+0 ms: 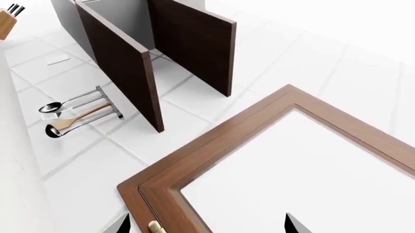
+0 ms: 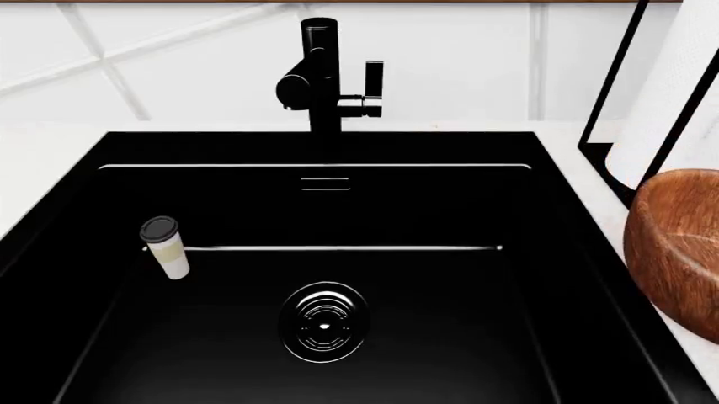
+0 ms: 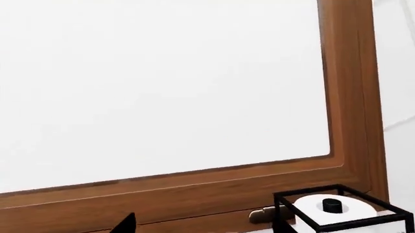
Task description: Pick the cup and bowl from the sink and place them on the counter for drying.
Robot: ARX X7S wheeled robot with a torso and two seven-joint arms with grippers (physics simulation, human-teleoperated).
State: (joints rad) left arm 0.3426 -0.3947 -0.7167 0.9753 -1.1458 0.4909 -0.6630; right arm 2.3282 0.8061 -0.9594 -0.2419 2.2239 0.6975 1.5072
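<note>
One cup [image 2: 165,246] in the black sink [image 2: 540,278], one wooden bowl [image 2: 678,248] on the white tabletop [image 2: 34,164], one faucet [image 2: 323,76], the left hand open.

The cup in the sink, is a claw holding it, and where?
No. The cup lies alone in the sink, no claw near it. The wrist views show only claw tips with nothing between them.

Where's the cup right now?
In the head view the cup is inside the sink, at its left side, left of and above the drain. The bowl is already out on the right, on the counter.
</note>
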